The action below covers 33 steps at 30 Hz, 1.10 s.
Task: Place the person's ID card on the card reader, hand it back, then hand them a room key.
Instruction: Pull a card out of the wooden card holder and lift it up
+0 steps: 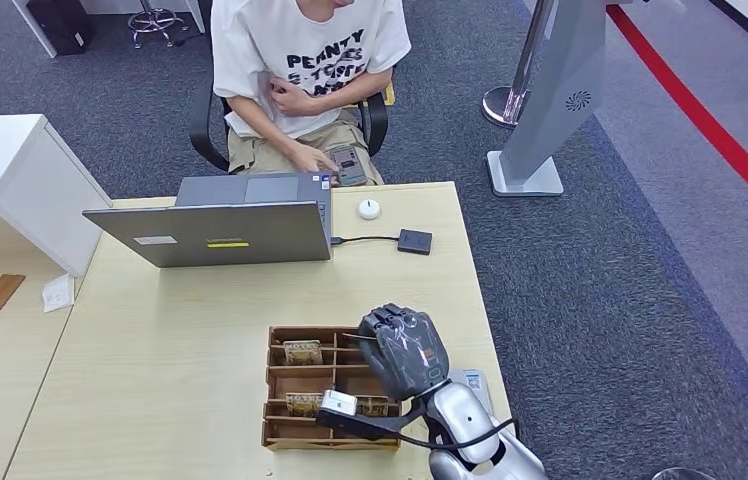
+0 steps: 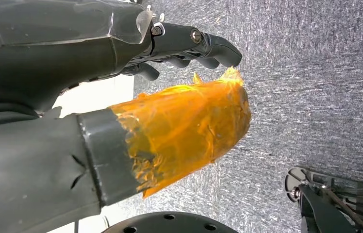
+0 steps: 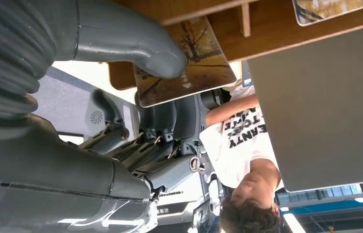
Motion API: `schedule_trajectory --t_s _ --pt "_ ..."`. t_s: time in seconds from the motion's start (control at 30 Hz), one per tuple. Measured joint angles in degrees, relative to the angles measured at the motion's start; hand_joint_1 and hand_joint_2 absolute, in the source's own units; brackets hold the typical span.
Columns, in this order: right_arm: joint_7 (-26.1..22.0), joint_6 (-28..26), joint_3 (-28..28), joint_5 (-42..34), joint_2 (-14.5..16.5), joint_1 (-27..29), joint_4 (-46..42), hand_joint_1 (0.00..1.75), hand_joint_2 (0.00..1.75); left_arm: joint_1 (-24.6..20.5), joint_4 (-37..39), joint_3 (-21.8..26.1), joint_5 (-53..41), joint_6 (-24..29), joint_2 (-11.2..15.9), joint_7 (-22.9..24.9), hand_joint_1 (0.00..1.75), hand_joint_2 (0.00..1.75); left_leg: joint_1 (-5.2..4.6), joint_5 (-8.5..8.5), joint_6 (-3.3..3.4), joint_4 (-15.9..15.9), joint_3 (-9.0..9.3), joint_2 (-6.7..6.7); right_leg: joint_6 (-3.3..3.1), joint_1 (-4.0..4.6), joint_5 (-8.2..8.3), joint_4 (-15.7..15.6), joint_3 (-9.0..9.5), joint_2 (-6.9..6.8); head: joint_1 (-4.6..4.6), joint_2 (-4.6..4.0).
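My right hand hovers over the right side of a wooden divided tray near the table's front edge. In the right wrist view its thumb presses on a room key card printed with a tree picture, the darker fingers behind the card, so the card is pinched. The black card reader lies on the table, wired to the laptop. A seated person holds the ID card at their lap. My left hand hangs over grey carpet, holding nothing, its orange-taped thumb apart from the fingers.
An open grey laptop stands between the tray and the person. A white round puck lies by the table's far edge. More key cards sit in the tray's slots. A white cabinet is at left, a kiosk base at right.
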Motion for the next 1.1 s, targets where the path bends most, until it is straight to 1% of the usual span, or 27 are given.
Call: schedule_trajectory --t_s 0.33,0.57,0.83,0.97,1.1 --pt "-0.04 0.66 0.09 -0.14 0.0 -0.05 0.32 1.75 1.75 0.0 0.0 -0.18 0.4 0.09 0.01 -0.24 0.0 0.0 0.0 0.0 0.01 0.0 0.02 0.0 -0.01 0.0 0.01 0.0 0.02 0.0 -0.01 0.0" --pt "-0.37 0.68 -0.44 -2.22 -0.01 0.5 -0.27 1.75 1.75 0.0 0.0 -0.82 0.78 0.17 0.02 -0.24 0.0 0.0 0.0 0.02 0.02 0.0 0.02 0.0 -0.01 0.0 0.02 0.0 0.01 0.0 -0.01 0.0" --pt "-4.17 -0.28 -3.31 -9.08 -0.19 3.12 -6.54 1.75 1.75 0.02 0.0 -0.9 1.46 0.52 0.01 -0.29 0.0 0.0 -0.01 0.01 0.02 0.0 0.01 0.0 -0.01 0.0 0.02 0.0 0.0 0.0 -0.01 0.0" --pt "-5.45 -0.4 -4.43 -11.14 -0.26 4.27 -9.46 1.75 1.75 0.02 0.0 -0.9 1.68 0.67 0.0 -0.34 0.0 0.0 -0.01 0.01 0.02 0.0 0.01 0.0 -0.01 0.0 0.02 0.0 0.0 0.0 -0.01 0.0" --pt "-8.04 -0.82 -5.59 -15.71 -0.28 5.89 -13.4 1.75 1.75 0.03 0.0 -0.9 2.07 0.91 0.0 -0.48 0.0 0.0 -0.01 0.02 0.02 0.01 0.01 0.0 -0.01 0.0 0.02 0.0 0.0 0.0 -0.01 0.0"
